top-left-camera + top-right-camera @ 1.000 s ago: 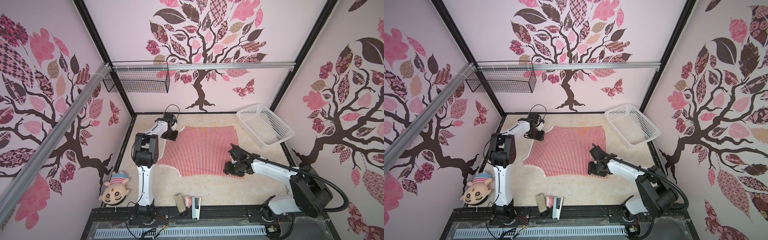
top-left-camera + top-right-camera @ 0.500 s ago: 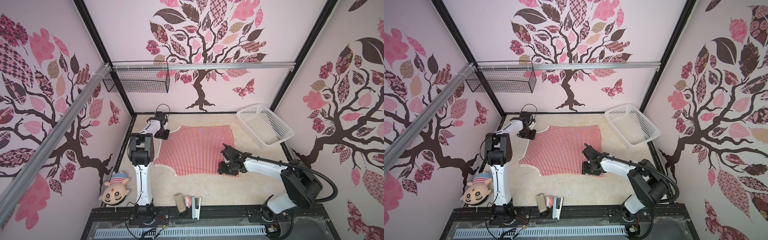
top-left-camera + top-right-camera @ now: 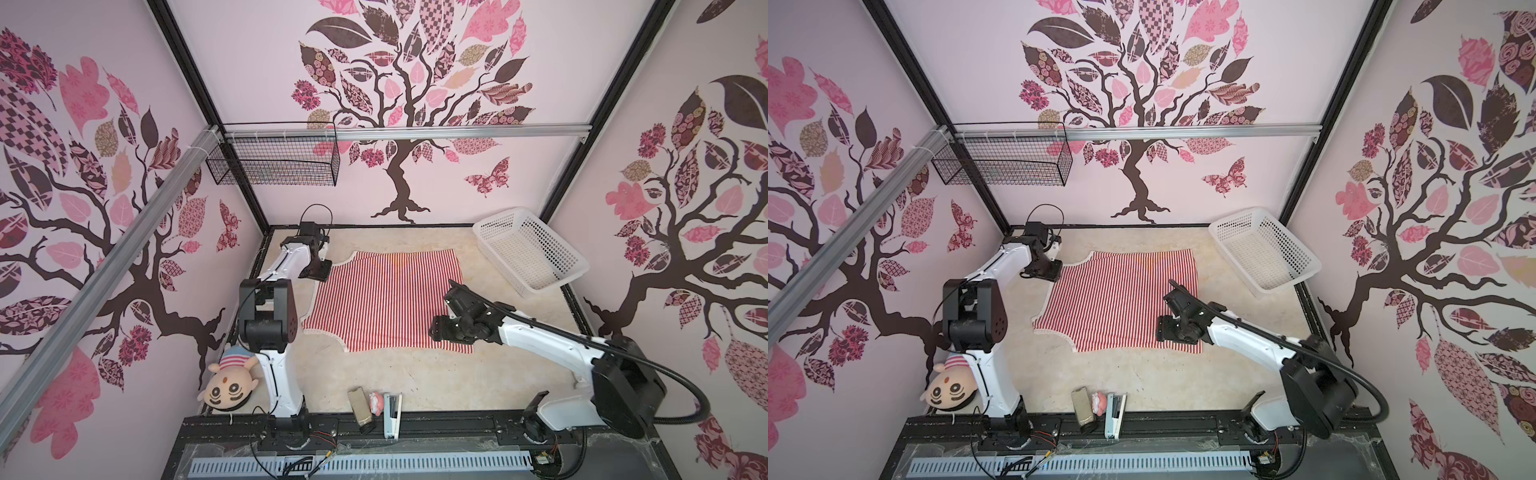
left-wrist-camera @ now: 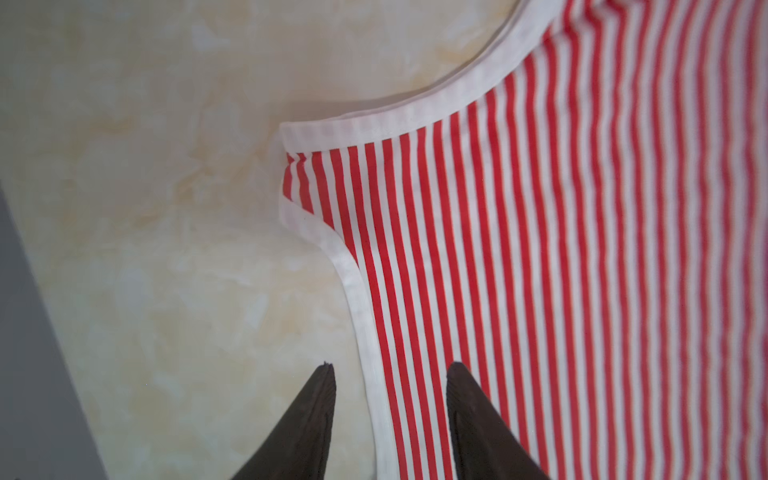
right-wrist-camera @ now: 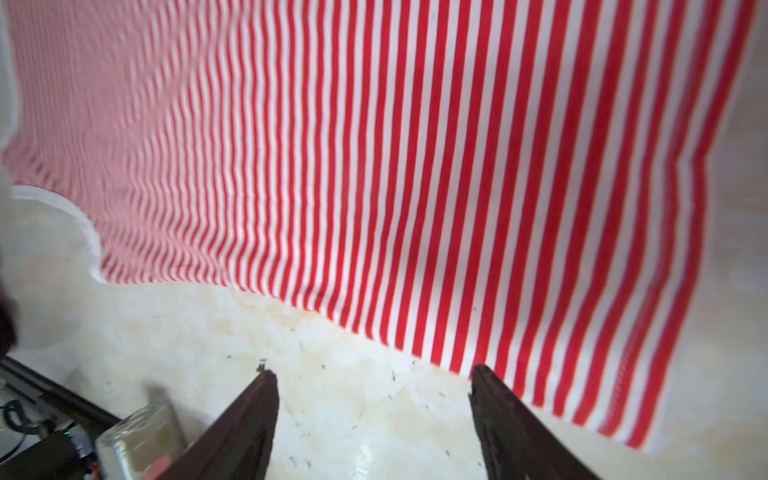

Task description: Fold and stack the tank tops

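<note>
One tank top (image 3: 386, 303) (image 3: 1121, 303) with thin red-and-white stripes lies spread flat on the beige table. My left gripper (image 3: 322, 270) (image 3: 1052, 272) is at its far left strap corner. In the left wrist view this gripper (image 4: 390, 368) is open. One finger is over bare table and the other over the stripes (image 4: 540, 249), with the white trim between them. My right gripper (image 3: 434, 332) (image 3: 1160, 330) is at the near right hem corner. In the right wrist view it (image 5: 372, 372) is open with bare table between its fingers. The striped hem (image 5: 374, 166) lies just beyond them.
A white plastic basket (image 3: 490, 253) stands at the back right of the table. A black wire basket (image 3: 274, 162) hangs on the back wall. A plush doll (image 3: 230, 384) lies at the front left, beside the left arm's base. Small items (image 3: 374, 405) sit at the front edge.
The tank top and both grippers have shifted to the left. The right gripper's jaws have opened wider, and nothing is between them now.
</note>
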Available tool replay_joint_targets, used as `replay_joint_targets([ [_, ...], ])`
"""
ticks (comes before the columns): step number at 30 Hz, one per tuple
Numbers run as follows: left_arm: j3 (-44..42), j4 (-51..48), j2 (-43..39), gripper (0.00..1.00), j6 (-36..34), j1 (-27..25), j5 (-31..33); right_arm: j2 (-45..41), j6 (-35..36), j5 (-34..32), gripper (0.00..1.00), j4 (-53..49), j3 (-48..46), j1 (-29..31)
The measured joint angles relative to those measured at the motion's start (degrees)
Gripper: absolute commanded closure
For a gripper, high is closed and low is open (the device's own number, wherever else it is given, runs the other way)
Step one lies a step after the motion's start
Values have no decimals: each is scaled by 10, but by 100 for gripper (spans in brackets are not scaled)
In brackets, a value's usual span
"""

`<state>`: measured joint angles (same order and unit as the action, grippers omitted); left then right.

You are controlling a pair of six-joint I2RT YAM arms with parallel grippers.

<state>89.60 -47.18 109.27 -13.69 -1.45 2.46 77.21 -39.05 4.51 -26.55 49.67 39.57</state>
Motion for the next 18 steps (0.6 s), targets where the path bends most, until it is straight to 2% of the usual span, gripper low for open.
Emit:
replay_joint_targets([
  [4,-89,25,-157,52,-19,-46,-4,-48,0,-35,24,-34,24,-1],
  [7,-179,44,-252,52,-35,-92,-12,-68,-1,-49,24,-57,2,-13],
  [14,-376,60,-374,52,-71,-142,-4,-127,-11,-50,25,-94,-107,-82],
  [18,-465,87,-437,54,-91,-212,41,-155,-18,-49,28,-92,-142,-92],
])
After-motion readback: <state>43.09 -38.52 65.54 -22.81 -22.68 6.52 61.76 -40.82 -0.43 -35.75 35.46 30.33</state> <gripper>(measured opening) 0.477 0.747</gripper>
